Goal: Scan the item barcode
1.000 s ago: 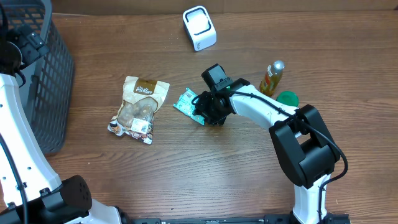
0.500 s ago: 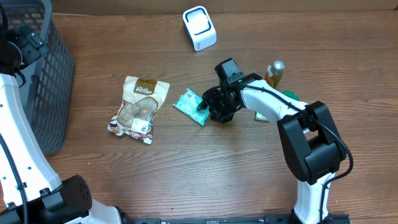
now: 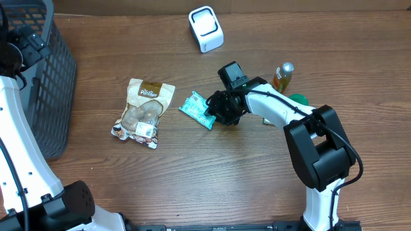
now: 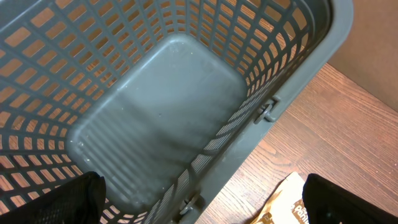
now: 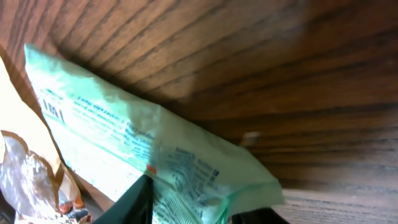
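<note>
One end of the flat mint-green plastic packet (image 3: 195,110), stretching leftward, lies between the fingers of your right gripper (image 3: 212,116); whether they pinch it cannot be told.

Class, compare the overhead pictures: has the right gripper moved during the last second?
Yes. Measured against the white scanner, the right gripper has shifted slightly toward the bottle, remaining at the edge of the green packet.

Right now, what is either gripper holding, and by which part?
The right gripper has its fingers at the green packet's end nearest the arm, but whether it holds the packet there cannot be told; the left gripper holds nothing.
</note>
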You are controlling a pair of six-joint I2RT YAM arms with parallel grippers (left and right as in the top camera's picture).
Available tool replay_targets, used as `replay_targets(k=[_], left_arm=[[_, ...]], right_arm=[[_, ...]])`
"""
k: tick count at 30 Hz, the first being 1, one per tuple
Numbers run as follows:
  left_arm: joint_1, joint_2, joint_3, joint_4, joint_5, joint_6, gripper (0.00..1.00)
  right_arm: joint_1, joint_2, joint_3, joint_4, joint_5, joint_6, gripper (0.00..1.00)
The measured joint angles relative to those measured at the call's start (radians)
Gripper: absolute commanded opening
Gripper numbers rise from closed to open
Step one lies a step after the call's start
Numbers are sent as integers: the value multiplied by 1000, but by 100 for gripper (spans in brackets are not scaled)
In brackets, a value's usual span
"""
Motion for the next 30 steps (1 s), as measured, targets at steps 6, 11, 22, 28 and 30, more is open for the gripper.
replay_targets(k=[6,11,22,28,30], left_arm=[[0,0,0,0,0,0,100],[0,0,0,0,0,0,100],[0,0,0,0,0,0,99],[0,0,0,0,0,0,99],[0,0,0,0,0,0,100]], right_arm=[[0,0,0,4,1,-18,24],[0,0,0,4,1,-21,24],[0,0,0,-3,4,-22,35],[0,0,0,2,-2,-32,6],[0,-3,0,1,-4,-27,4]])
